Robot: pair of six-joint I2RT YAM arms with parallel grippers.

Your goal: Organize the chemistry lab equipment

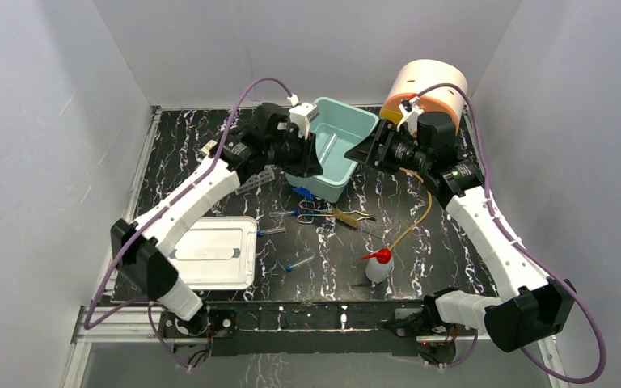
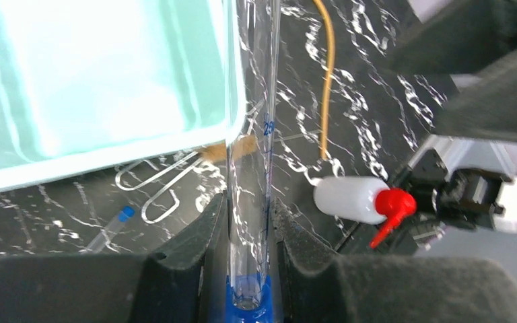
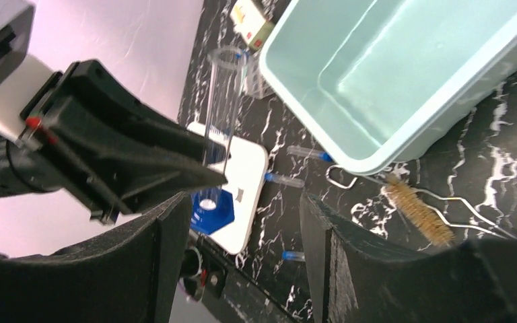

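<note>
The black table carries a teal bin at the back and a white tray at the near left. The left gripper is clamped on a clear cylinder with a blue base, held off the table just beside the bin. The right gripper faces it with its jaws wide and nothing between them. In front of the bin lie the tubing, the upright wash bottle, the tongs beside a brush, and loose blue-capped tubes.
</note>
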